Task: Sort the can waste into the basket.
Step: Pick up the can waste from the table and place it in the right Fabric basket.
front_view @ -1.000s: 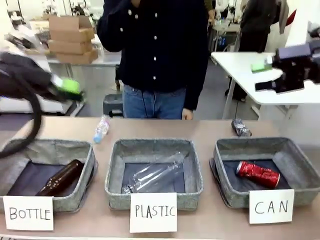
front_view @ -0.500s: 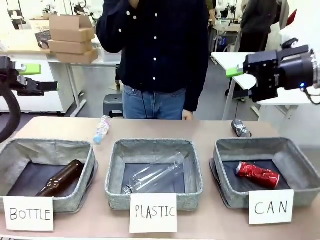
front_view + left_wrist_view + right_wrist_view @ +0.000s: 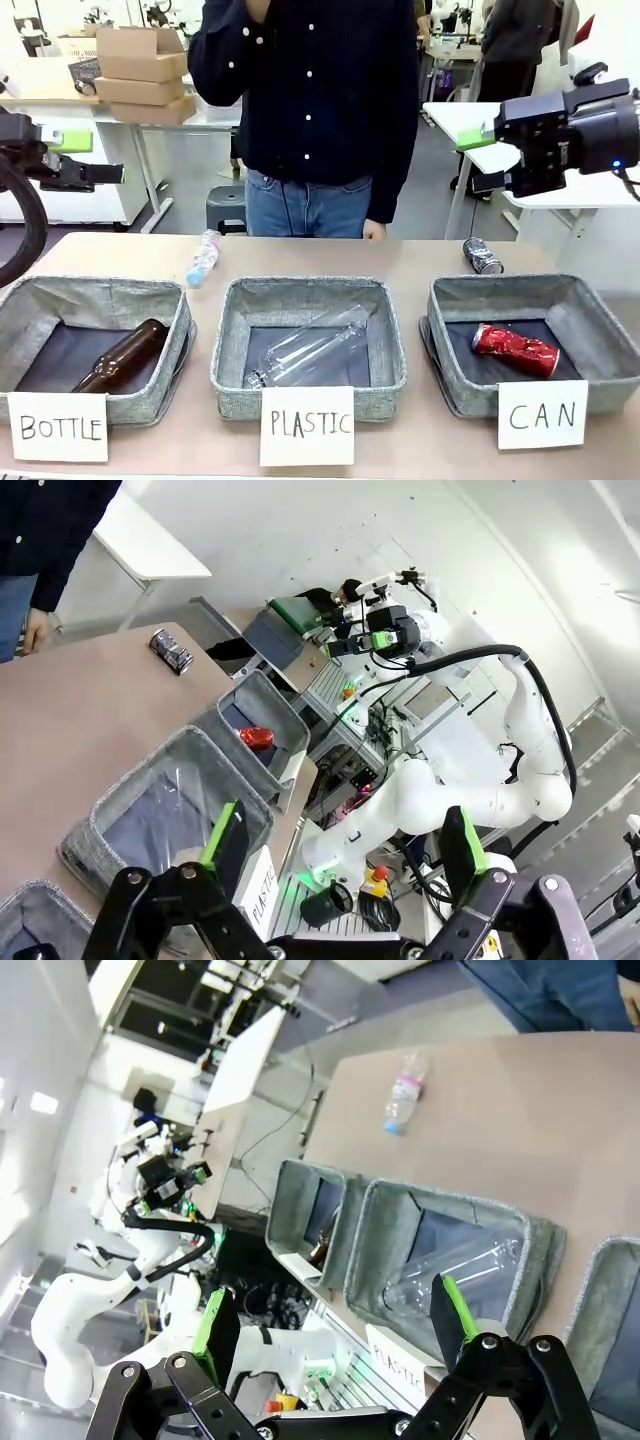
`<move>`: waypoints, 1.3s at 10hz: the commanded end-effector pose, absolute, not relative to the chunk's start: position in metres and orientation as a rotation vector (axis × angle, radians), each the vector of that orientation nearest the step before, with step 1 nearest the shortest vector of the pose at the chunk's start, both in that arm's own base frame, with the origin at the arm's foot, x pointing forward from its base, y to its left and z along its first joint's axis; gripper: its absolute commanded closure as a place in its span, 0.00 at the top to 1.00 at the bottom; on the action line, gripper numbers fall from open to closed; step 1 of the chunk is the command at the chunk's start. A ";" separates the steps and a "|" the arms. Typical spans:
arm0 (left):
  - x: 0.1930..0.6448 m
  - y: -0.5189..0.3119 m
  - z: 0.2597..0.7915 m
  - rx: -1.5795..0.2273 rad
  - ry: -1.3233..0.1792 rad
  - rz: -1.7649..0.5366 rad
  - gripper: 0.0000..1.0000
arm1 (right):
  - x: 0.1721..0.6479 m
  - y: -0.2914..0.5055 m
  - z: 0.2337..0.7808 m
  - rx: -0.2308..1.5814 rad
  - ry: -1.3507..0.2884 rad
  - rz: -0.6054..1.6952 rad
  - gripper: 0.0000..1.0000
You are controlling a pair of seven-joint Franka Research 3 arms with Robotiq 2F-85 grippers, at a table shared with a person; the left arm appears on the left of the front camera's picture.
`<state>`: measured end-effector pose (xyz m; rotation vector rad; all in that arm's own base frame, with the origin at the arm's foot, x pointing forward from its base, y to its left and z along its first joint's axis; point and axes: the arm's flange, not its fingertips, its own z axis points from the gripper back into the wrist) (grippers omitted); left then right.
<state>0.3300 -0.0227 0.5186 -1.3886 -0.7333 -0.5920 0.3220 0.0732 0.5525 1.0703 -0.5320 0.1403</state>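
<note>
A shiny red can [image 3: 515, 350] lies on its side inside the grey basket [image 3: 500, 286] with the "CAN" card, at the right. A dark silvery can [image 3: 482, 256] lies on the bare table just behind that basket. My right gripper [image 3: 478, 160] hovers open, high above the far right of the table, pointing left with nothing in it. At the left edge my left gripper [image 3: 95, 158] is open, raised and holds nothing. The left wrist view looks past my left gripper [image 3: 345, 840] at the silvery can [image 3: 171, 650] and red can [image 3: 256, 738]. My right gripper [image 3: 335, 1325] stands open in its own view.
A brown bottle [image 3: 120, 356] lies in the "BOTTLE" bin [image 3: 95, 292]. A clear plastic bottle [image 3: 310, 350] lies in the "PLASTIC" bin [image 3: 300, 290]. A small plastic bottle [image 3: 203, 257] lies on the table behind them. A person [image 3: 310, 110] stands at the far edge.
The left arm swung back from a blurred sweep to hover at the left edge. The right gripper shifted left and ended slightly lower. The cans stayed put.
</note>
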 end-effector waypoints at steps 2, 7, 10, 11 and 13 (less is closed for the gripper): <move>0.329 -0.023 0.524 -1.413 -0.734 -0.579 1.00 | 0.322 0.071 0.550 1.080 -0.532 0.166 1.00; 0.329 -0.023 0.524 -1.413 -0.734 -0.579 1.00 | 0.351 0.089 0.561 0.919 -0.436 0.177 1.00; 0.329 -0.023 0.524 -1.413 -0.734 -0.579 1.00 | 0.430 0.092 0.555 0.186 -0.212 -0.045 1.00; 0.329 -0.023 0.524 -1.413 -0.734 -0.579 1.00 | 0.440 0.085 0.550 0.059 -0.170 -0.103 1.00; 0.329 -0.023 0.524 -1.413 -0.734 -0.579 1.00 | 0.432 0.078 0.548 0.104 -0.140 -0.103 1.00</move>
